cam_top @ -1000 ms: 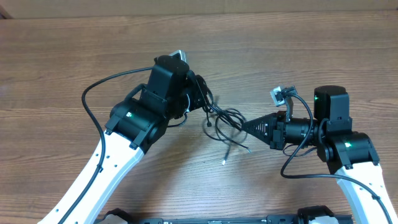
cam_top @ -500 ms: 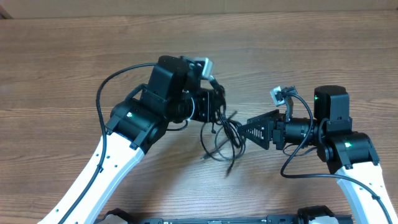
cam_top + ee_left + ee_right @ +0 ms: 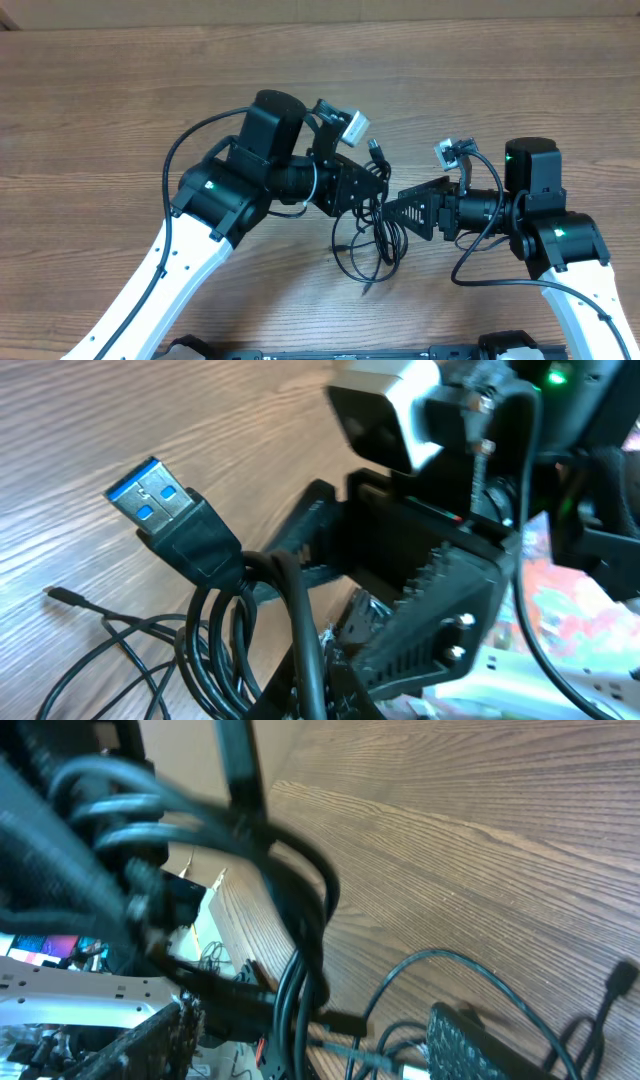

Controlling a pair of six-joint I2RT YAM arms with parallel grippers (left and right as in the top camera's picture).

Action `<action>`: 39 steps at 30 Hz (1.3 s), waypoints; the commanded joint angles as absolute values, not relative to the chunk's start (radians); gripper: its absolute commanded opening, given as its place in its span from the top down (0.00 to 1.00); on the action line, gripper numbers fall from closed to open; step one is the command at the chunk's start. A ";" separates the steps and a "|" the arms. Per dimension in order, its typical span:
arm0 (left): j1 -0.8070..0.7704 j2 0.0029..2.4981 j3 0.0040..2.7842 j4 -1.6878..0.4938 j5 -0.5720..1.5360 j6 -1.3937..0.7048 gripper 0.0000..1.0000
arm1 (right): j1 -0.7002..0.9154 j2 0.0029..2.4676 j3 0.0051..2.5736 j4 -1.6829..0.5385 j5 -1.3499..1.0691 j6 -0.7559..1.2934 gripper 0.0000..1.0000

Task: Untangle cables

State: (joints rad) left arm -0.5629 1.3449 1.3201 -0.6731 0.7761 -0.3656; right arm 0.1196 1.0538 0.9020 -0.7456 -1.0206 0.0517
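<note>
Black and thin, the cables [image 3: 368, 245] are one knotted bunch near the middle of the wood-grain table [image 3: 120, 100]. The bunch is lifted and a few round loops sag down toward 6 o'clock above the tabletop. The left gripper [image 3: 368, 190] is clamped on the upper part of the bunch, and the strands run straight down into the bottom edge of its wrist view. Sticking up at about 1 o'clock from that gripper is a USB-A plug [image 3: 160, 500] with a shiny metal shell, a bright blue insert and a chunky matte black moulded body. Another strand ends in a tiny slim connector [image 3: 55, 593] hanging above the wood at 9 o'clock in the left wrist view. The cords look smooth and rubbery, some doubled up side by side. The right gripper [image 3: 400, 208] sits at 3 o'clock of the bunch with its jaws spread wide. Its fingers [image 3: 470, 1040] are hard black plastic with a ribbed, toothed face, and the cables hang between them without being pinched. Some colourful printed stuff shows at 4 o'clock in the left wrist view, but it's too blurry to read.
</note>
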 commanded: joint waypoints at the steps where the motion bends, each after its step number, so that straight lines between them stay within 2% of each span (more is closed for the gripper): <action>1: -0.605 1.335 1.344 -0.656 0.828 -0.347 0.96 | 0.123 1.045 0.903 -0.736 -1.022 0.044 0.29; 3: -0.621 1.335 1.344 -0.637 0.827 -0.347 0.96 | 0.123 1.045 0.903 -0.731 -1.022 0.044 0.32; 5: -0.629 1.335 1.344 -0.618 0.823 -0.347 0.96 | 0.123 1.045 0.903 -0.735 -1.022 0.044 0.42; 8: -0.629 1.335 1.344 -0.617 0.723 -0.416 0.95 | 0.123 1.045 0.903 -0.744 -1.022 0.043 0.75; 9: -0.629 1.335 1.344 -0.622 0.649 -0.482 0.95 | 0.123 1.045 0.903 -0.751 -1.022 0.043 0.96; 25: -0.627 1.335 1.344 -0.625 0.168 -0.954 0.96 | 0.123 1.045 0.903 -0.769 -1.022 0.016 0.96; 37: -0.627 1.337 1.344 -0.688 0.099 -0.995 0.96 | 0.123 1.045 0.903 -0.759 -1.021 0.017 0.96; 38: -0.627 1.337 1.344 -0.688 0.102 -0.992 0.96 | 0.123 1.045 0.903 -0.754 -1.015 0.018 0.94; 39: -0.627 1.337 1.344 -0.688 0.107 -0.981 0.96 | 0.123 1.045 0.903 -0.751 -1.003 0.022 0.84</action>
